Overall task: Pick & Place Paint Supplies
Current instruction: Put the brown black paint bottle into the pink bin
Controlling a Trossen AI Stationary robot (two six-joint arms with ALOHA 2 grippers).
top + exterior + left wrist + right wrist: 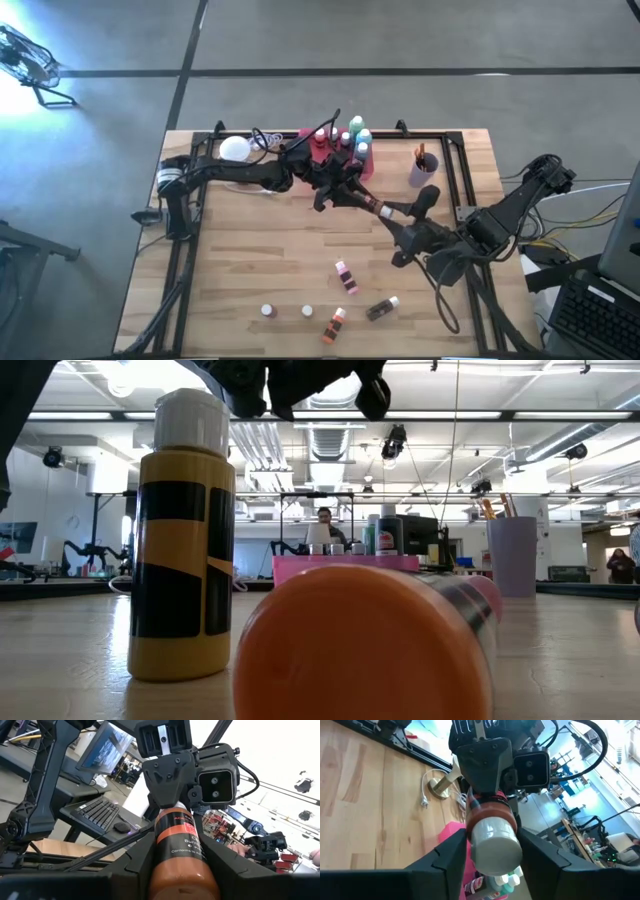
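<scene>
Lamp [234, 148], white globe with cord, at about 10 o'clock on the wooden surface [250, 260]. Left arm reaches from that side toward centre; left hand [335, 190] is clenched on the body of a brown bottle [182, 855], held in the air just in front of the pink tray [367, 170]. Tray sits near 12 o'clock and carries upright bottles, including green and blue ones [360, 135]. Right hand [385, 212] meets the same bottle from the 4 o'clock side; its fingers flank the white cap [492, 845], closing on it. Lilac cup [423, 170] with brushes stands at about 1 o'clock. Loose bottles lie toward 6 o'clock: two upright white-capped ones [268, 311], an orange one [333, 323], a pink one [346, 277], a dark one [382, 309]. Low view: a yellow-and-black bottle [182, 540] upright, an orange one [365, 650] lying beside it.
</scene>
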